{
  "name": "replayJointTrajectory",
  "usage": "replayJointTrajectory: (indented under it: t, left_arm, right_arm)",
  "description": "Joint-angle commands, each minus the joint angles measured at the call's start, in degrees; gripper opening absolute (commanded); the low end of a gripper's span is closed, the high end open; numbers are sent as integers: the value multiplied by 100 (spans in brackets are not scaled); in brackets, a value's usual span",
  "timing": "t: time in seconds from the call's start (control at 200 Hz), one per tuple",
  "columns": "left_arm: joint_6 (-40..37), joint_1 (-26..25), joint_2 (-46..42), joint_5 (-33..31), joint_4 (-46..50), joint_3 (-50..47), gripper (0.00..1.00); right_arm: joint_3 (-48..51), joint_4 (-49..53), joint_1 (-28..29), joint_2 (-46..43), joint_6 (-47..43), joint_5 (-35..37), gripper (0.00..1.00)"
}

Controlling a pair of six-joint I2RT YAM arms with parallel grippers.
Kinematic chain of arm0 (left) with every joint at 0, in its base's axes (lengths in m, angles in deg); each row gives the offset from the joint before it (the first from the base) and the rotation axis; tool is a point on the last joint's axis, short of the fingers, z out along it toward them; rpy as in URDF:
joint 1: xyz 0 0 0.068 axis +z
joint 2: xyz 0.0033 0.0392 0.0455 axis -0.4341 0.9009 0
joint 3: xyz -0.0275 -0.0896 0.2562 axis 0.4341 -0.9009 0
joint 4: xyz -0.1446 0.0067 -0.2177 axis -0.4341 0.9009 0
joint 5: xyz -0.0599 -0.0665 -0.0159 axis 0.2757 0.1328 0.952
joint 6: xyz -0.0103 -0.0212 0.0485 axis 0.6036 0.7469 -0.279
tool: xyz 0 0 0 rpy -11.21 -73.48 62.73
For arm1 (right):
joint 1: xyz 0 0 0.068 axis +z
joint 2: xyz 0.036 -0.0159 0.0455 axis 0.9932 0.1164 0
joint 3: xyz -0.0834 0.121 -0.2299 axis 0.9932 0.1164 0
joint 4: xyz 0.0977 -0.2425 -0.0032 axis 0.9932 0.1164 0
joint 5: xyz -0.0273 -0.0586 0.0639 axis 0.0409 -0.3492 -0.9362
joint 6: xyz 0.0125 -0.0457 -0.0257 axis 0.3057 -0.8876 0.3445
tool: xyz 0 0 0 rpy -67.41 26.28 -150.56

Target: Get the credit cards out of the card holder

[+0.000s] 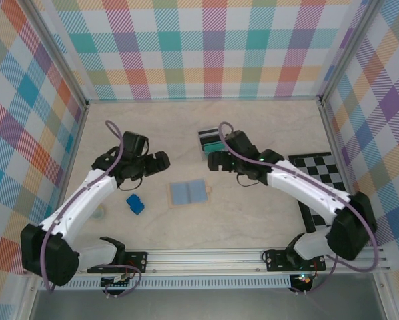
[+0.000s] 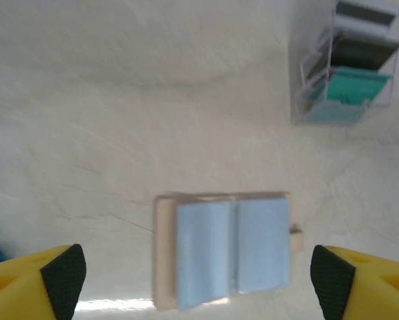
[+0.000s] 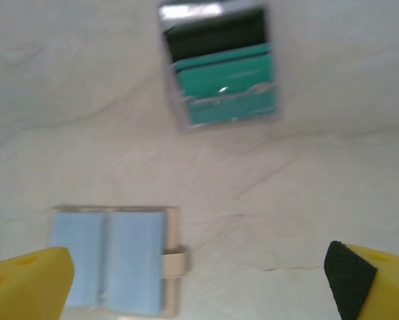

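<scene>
— The tan folding card holder (image 1: 188,193), where is it?
— Spread open on the pale marbled table (image 1: 273,120), blue-grey lining up.
— And the thin teal and dark credit cards (image 1: 211,141)?
— Overlapped in a clear tray (image 1: 202,135), farther back, apart from it.
— The claws?
— Both released, gripping nothing: left claw (image 1: 161,160), right claw (image 1: 213,161).

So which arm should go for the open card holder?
Probably left: the card holder sits centred ahead of the open left gripper in its wrist view; for the right gripper it lies off to one side.
</scene>
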Motion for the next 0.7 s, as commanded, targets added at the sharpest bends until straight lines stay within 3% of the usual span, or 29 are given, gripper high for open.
replayJointTrajectory:
  t: [0.0, 0.065, 0.15, 0.42, 0.695]
  left_arm:
    - [-478, 136, -433, -1517, 281, 90, 97]
    - [-655, 170, -597, -1932, 82, -161, 100]
    - [-1080, 214, -896, -1862, -464, -658, 100]
    - [-696, 343, -1470, -3246, -2250, -2207, 100]
    - [-1284, 414, -1321, -3410, -3715, -3090, 100]
  right_arm:
    - [151, 97, -223, -740, -646, 1593, 100]
    - [345, 15, -460, -1030, -744, 1738, 100]
    - [711, -273, -817, -1376, -926, 1736, 100]
    - [2294, -1785, -1630, -2203, -1752, 1545, 100]
    - [3464, -3062, -2018, -1885, -2010, 1495, 100]
